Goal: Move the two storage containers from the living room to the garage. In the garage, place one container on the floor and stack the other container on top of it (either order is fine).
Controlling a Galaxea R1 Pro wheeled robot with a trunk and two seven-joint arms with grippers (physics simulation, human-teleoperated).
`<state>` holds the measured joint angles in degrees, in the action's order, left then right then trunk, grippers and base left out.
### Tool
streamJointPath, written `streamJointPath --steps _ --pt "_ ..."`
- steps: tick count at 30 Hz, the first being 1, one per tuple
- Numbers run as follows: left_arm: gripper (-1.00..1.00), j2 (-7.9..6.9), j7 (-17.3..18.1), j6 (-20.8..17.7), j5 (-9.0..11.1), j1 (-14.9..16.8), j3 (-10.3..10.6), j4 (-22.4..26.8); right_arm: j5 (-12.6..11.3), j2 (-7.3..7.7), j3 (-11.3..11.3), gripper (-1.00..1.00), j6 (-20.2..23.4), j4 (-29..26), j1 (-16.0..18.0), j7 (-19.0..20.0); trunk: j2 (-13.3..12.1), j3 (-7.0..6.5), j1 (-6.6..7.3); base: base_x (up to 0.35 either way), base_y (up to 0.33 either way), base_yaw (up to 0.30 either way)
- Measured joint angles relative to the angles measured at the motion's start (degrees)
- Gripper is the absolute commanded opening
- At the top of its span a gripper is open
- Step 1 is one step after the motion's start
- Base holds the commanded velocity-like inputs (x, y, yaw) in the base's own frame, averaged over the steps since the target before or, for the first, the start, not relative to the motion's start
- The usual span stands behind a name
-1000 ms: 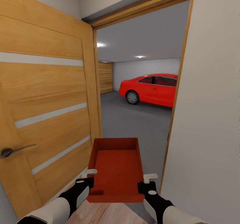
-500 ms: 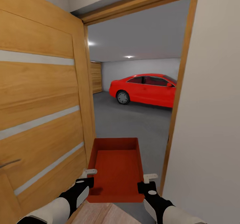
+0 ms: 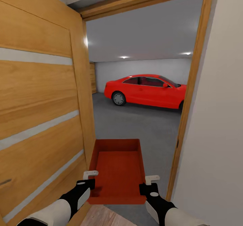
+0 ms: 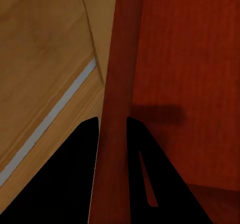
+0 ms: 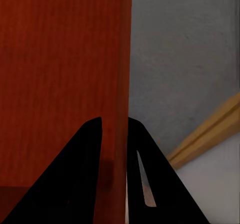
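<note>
The bin [image 3: 118, 167] is gripped by left claw [image 3: 90, 178] and right claw [image 3: 148, 182] on opposite walls, kept level for the doorway [image 3: 190, 94].

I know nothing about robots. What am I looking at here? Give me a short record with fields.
Place: doorway into a garage with a dark grey floor
Carried thing: orange-red rectangular storage container, lidless, nothing inside
Left gripper: shut on the container's left wall
Right gripper: shut on the container's right wall
Door: light wooden door with frosted strips, swung open at the robot's left
Right of the opening: wooden door frame and plain white wall
Inside the garage: red car, parked towards the back wall
</note>
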<state>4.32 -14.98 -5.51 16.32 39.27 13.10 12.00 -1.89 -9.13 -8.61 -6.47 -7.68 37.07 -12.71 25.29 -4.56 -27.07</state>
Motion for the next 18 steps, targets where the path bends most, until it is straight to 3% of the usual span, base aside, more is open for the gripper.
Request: streamJointPath --steps 18 --pt "-1.0 0.01 0.0 0.0 0.0 0.0 0.0 0.0 0.0 0.01 0.0 -1.0 0.0 0.0 0.0 0.0 0.0 0.0 0.0 0.221 0.254 -0.244"
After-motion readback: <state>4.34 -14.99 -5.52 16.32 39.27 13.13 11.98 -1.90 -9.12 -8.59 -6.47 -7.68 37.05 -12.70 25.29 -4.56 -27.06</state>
